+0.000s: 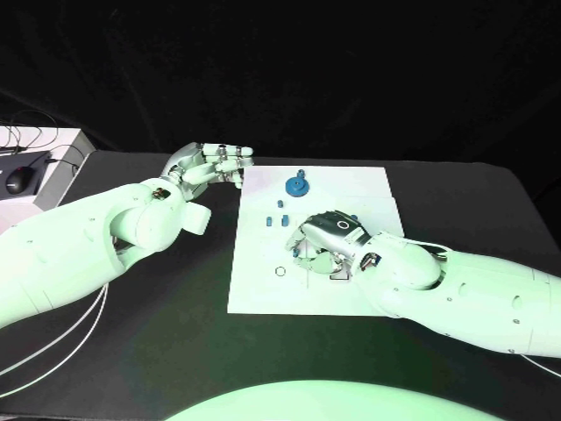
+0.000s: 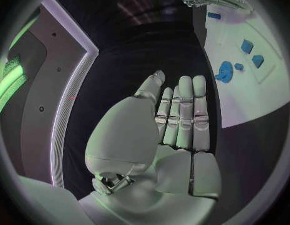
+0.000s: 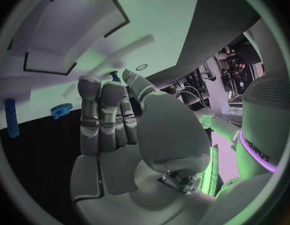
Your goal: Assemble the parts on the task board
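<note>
On the task board (image 1: 357,189): you see the blue gear (image 1: 298,185) lying flat, small parts (image 1: 278,219) loose.
Right robot hand (image 1: 329,235): pinches a small blue part (image 3: 115,76).
Left robot hand (image 1: 211,164): fingers straight, holding nothing.
Left for you: most assembly.

Hidden and unclear spots around the task board

The right hand (image 1: 332,237) lies over the middle of the task board (image 1: 357,184), so the board surface beneath it is covered. In the right wrist view a small blue part (image 3: 114,76) peeks out at its fingertips (image 3: 89,85); whether it is pinched cannot be told. Three small blue pieces (image 1: 277,219) near the hand are too small to make out their shapes. The left hand (image 1: 211,165) hides the board's corner behind it.
</note>
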